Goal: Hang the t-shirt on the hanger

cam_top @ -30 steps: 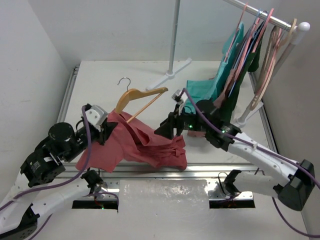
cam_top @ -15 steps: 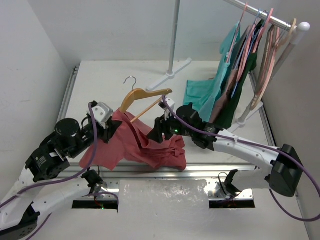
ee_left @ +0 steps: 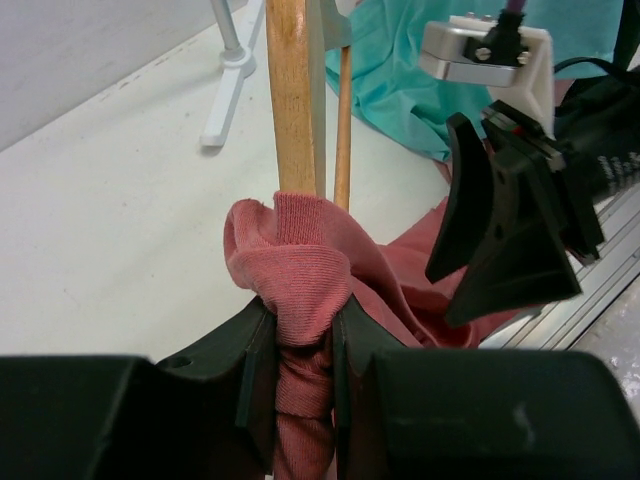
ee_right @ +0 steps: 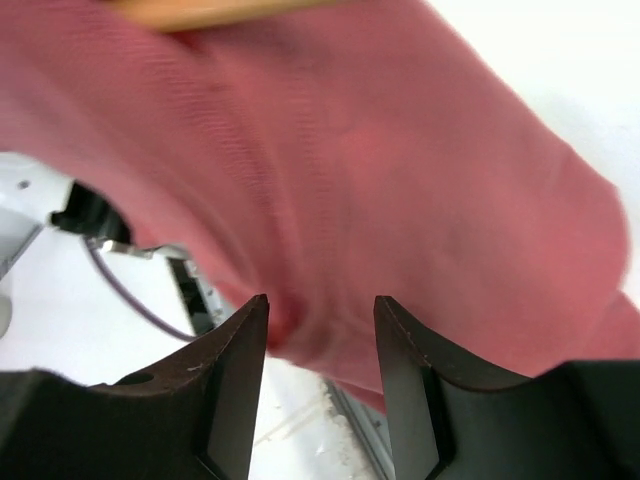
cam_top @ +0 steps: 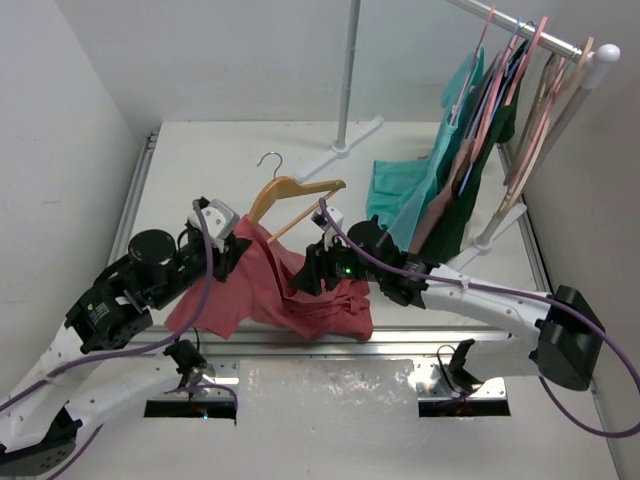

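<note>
We worked over a white bench (cam_top: 200, 160) walled in white, with a clothes rail (cam_top: 520, 30) of hung garments at the far right. The task looked partly done at best. One wooden arm of the hanger (cam_top: 290, 190) ran down into a bunched fold of the t-shirt (cam_top: 250, 290), while its other arm, crossbar and hook stood bare above the cloth. Most of the shirt lay crumpled on the bench near the front rail. We judged that the cloth had yet to be drawn over both shoulders.

Our left claw (ee_left: 300, 330) was clamped tight on that ribbed bunch, just where the hanger's arm met it. Our right claw (ee_right: 320, 330) stood with its fingers apart, gripping nothing. The shirt's loose body was close before it and filled the wrist view, though we could not tell if it touched.
</note>
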Available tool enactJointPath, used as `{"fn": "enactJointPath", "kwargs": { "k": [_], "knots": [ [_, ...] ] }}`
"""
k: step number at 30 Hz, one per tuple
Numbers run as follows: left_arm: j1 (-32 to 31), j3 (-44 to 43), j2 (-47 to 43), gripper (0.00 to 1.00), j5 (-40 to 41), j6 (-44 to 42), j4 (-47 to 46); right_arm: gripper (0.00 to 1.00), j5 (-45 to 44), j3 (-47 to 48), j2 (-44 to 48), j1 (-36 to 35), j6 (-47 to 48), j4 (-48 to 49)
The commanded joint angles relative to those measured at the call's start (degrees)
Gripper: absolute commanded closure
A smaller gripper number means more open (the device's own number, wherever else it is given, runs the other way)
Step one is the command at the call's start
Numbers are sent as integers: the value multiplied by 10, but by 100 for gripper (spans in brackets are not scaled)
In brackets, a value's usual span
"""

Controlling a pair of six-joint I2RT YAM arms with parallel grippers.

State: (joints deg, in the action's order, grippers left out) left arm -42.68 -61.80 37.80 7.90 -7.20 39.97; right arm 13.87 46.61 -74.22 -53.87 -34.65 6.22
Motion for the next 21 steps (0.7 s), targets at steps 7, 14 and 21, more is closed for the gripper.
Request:
{"fn": "enactJointPath", "kwargs": {
  "k": [7,14,21],
  "knots": [
    [1,2,10,100,-7,9,-87,56,-33,-14,7,-21,-5,35],
    [2,-9,3,100,-8,8,-85,61,-80,-18,-9,-21,2,20],
    [2,-8,2,100,-3,15,-89,81,-42,-32,-29,-23,-19,48]
  ]
}}
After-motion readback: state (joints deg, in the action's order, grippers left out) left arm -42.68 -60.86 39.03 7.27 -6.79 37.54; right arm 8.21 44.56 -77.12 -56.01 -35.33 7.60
